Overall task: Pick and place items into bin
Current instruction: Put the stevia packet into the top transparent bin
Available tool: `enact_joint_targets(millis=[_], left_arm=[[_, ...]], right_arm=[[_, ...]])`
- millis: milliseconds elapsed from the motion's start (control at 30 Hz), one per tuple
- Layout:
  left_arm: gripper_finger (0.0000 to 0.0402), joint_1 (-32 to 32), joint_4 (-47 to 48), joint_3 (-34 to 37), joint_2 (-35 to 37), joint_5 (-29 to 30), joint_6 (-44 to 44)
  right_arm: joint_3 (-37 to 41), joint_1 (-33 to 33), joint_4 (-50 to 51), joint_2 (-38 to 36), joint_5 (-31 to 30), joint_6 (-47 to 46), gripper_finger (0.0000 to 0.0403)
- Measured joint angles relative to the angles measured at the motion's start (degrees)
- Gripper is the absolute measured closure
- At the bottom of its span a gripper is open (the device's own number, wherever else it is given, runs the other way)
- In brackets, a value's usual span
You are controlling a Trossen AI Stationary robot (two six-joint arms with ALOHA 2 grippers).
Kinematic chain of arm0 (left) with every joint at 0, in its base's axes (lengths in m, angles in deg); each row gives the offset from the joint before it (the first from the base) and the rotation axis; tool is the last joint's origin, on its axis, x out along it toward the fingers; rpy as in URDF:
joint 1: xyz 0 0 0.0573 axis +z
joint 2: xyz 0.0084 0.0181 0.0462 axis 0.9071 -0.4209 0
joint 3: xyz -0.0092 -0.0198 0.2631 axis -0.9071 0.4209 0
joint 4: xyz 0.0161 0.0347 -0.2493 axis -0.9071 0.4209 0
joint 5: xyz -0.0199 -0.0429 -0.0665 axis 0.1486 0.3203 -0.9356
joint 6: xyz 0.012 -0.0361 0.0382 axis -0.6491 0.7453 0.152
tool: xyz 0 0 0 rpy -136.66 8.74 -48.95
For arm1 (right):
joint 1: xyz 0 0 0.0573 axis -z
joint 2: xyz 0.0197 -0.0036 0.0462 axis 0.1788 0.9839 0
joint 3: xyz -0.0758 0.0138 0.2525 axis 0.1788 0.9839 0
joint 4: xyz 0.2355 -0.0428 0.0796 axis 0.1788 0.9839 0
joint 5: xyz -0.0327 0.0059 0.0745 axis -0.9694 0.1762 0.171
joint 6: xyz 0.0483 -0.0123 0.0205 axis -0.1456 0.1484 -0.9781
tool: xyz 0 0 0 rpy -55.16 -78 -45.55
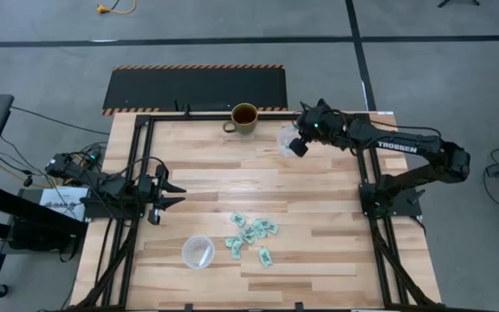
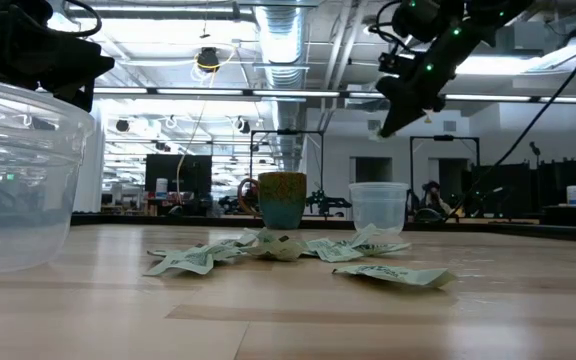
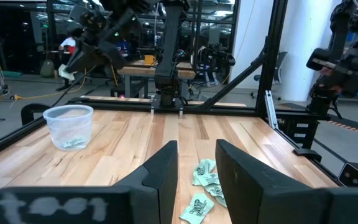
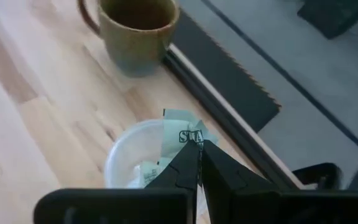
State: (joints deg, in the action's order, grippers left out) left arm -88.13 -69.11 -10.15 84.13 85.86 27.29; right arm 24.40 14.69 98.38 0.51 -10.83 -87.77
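Observation:
Several mint-green packets [image 1: 251, 232] lie loose on the wooden table near its near-middle, also low in the low view [image 2: 268, 250]. My right gripper [image 4: 199, 148] hovers over a small clear cup [image 1: 287, 139] by the far edge, shut on one packet [image 4: 180, 129]. Another packet [image 4: 146, 173] lies in the cup [image 4: 124, 155]. My left gripper [image 1: 170, 196] stands open at the table's left side, fingers pointing toward the pile [image 3: 205, 174] and touching nothing. My right gripper pinches one packet by its edge [image 4: 191, 139] between the two fingertips, coming from above and slanting down. The packet sticks out past the fingertips, lifted clear, right above the clear cup's opening.
An olive mug [image 1: 244, 117] stands at the far edge, left of the clear cup. A second, wider clear container [image 1: 197, 251] sits near the near-left of the pile and looms large in the low view [image 2: 18, 180]. Bare wood lies between the pile and the cup.

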Motion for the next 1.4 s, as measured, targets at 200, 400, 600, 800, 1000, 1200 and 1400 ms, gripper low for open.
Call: enact_joint_targets(millis=[200, 400, 600, 800, 1000, 1200, 1400], left_arm=[[0.0304, 0.0, 0.0, 0.0, 0.0, 0.0, 0.0], [0.0304, 0.0, 0.0, 0.0, 0.0, 0.0, 0.0], [0.0304, 0.0, 0.0, 0.0, 0.0, 0.0, 0.0], [0.0304, 0.0, 0.0, 0.0, 0.0, 0.0, 0.0], [0.0304, 0.0, 0.0, 0.0, 0.0, 0.0, 0.0], [0.0304, 0.0, 0.0, 0.0, 0.0, 0.0, 0.0], [0.0304, 0.0, 0.0, 0.0, 0.0, 0.0, 0.0]], right_arm=[[0.0, 0.3, 2.3, 0.0, 1.6, 1.4, 0.0384], [0.0, 0.2, 2.2, 0.0, 1.6, 1.4, 0.0340], [0.0, 0.1, 1.8, 0.0, 1.6, 1.1, 0.0309], [0.0, -2.2, 1.7, 0.0, 8.5, -3.8, 0.0301], [0.0, -11.5, -0.3, 0.0, 24.5, -11.0, 0.0300], [0.0, -27.0, -14.7, 5.0, 25.4, -11.6, 0.0300], [0.0, -38.2, -31.8, 14.5, 19.1, -18.1, 0.0300]])
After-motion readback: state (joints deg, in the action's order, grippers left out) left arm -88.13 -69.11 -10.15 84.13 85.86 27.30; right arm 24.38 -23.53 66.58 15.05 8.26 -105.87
